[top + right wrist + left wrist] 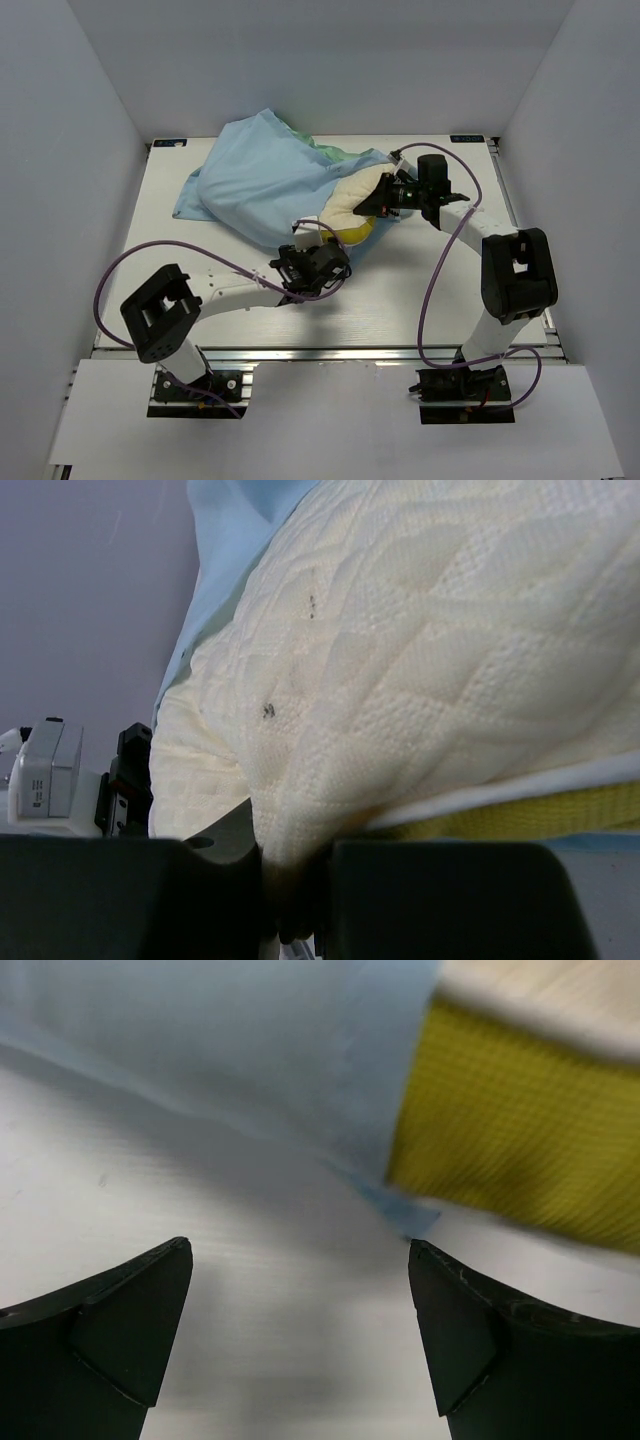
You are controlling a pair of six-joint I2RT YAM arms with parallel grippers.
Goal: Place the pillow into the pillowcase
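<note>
The pillowcase [255, 185] lies bunched at the back left, light blue side up, with a mint green strip [335, 153] at its far edge. The cream pillow [355, 200] sticks out of its right opening, most of it inside. My right gripper [382, 197] is shut on the pillow's exposed end; the right wrist view shows the dimpled cover [400, 660] pinched between the fingers. My left gripper [313, 262] is open and empty, low over the table just in front of the pillowcase's hem [405, 1215] and the pillow's yellow side [520, 1130].
The white table [400, 290] is walled by grey panels at the left, back and right. Purple cables loop from both arms over the table. The left arm's wrist shows at the left of the right wrist view [45, 775].
</note>
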